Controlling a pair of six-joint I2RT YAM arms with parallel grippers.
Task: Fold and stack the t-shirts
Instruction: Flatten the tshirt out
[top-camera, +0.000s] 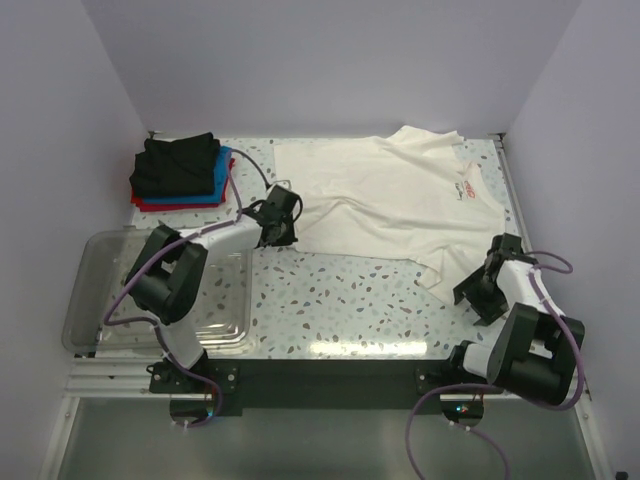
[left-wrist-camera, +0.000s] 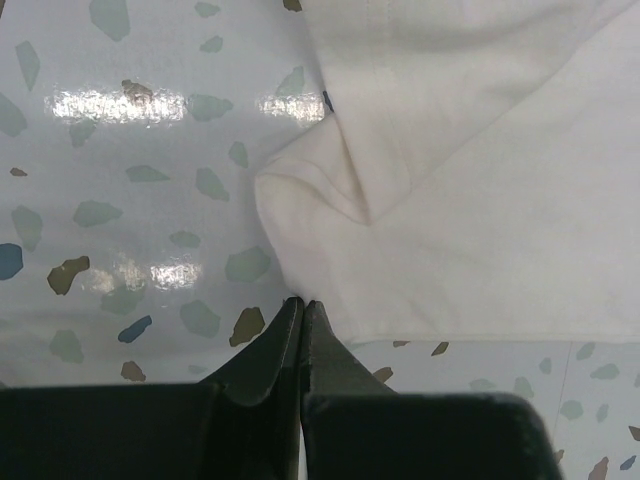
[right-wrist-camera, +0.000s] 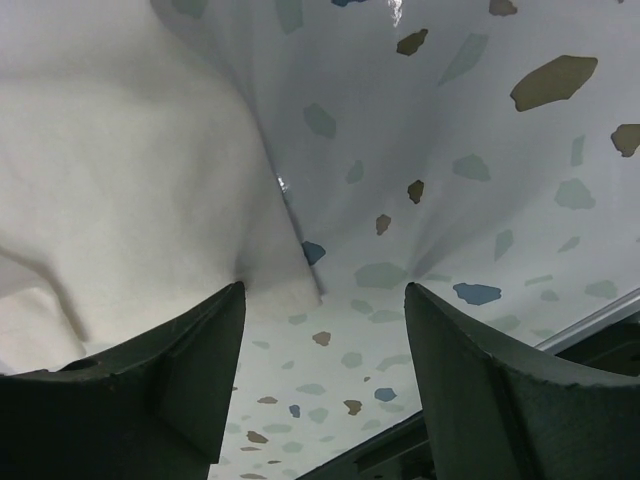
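Note:
A white t-shirt (top-camera: 390, 200) with a small red print (top-camera: 468, 187) lies spread across the back of the table. My left gripper (top-camera: 283, 232) is shut, its tips (left-wrist-camera: 302, 300) pinching the near left corner of the white t-shirt (left-wrist-camera: 480, 220) low at the table. My right gripper (top-camera: 480, 290) is open just above the table, and the shirt's near right corner (right-wrist-camera: 290, 270) lies between its fingers (right-wrist-camera: 322, 287), close to the left one. Folded tees are stacked at the back left: black (top-camera: 178, 163) on top, then blue (top-camera: 222, 175), then red (top-camera: 150, 205).
A clear plastic tub (top-camera: 100, 290) stands at the near left, beside the left arm. White walls close in the table on the left, back and right. The speckled tabletop (top-camera: 340, 300) shows in front of the shirt. A metal rail runs along the near edge.

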